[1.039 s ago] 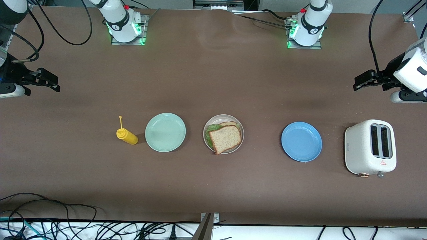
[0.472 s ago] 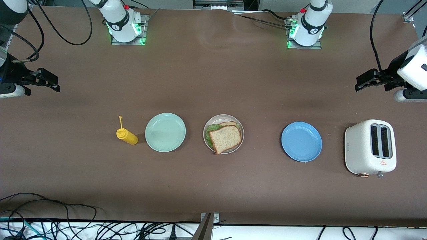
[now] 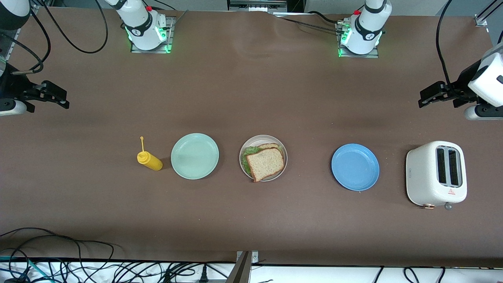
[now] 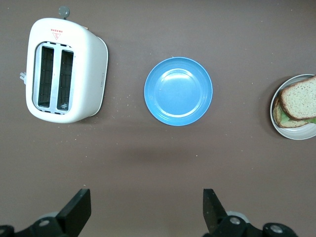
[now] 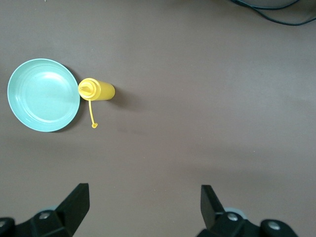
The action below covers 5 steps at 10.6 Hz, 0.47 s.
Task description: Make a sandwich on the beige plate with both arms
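The sandwich point(image 3: 266, 162), two brown bread slices with green lettuce between, lies on the beige plate point(image 3: 281, 148) at the table's middle. Both also show at the edge of the left wrist view: the sandwich point(image 4: 299, 102) on the plate point(image 4: 296, 134). My left gripper point(image 3: 426, 96) is open and empty, raised over bare table at the left arm's end; in its wrist view point(image 4: 146, 205) the jaws stand wide apart. My right gripper point(image 3: 59, 96) is open and empty, raised over bare table at the right arm's end, also seen in its wrist view point(image 5: 144, 202).
A mint-green plate point(image 3: 195, 156) and a yellow squeeze bottle point(image 3: 149, 160) lie beside the beige plate toward the right arm's end. A blue plate point(image 3: 355, 167) and a white toaster point(image 3: 436, 173) stand toward the left arm's end. Cables hang along the table's near edge.
The left gripper drew slightly outward and up toward the table's end, then held still. The right gripper barely moved. The sandwich and plates have not moved.
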### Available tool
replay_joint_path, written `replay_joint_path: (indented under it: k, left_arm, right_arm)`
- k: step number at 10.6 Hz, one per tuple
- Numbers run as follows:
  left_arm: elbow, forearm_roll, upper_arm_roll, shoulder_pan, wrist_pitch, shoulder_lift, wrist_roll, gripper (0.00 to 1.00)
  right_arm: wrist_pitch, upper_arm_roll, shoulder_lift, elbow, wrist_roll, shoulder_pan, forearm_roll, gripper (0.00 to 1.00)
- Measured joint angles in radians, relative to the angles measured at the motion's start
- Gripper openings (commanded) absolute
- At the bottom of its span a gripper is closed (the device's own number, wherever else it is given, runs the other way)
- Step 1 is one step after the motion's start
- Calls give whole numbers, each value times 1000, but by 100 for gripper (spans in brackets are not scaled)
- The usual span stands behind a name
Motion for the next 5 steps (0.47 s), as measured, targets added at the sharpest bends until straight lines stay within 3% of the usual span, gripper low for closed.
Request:
replay_joint_path:
  k: [5]
  left_arm:
    - [0,0,0,0,0,1,0,100]
  right_arm:
    - [1,6,11,0,0,16,1,100]
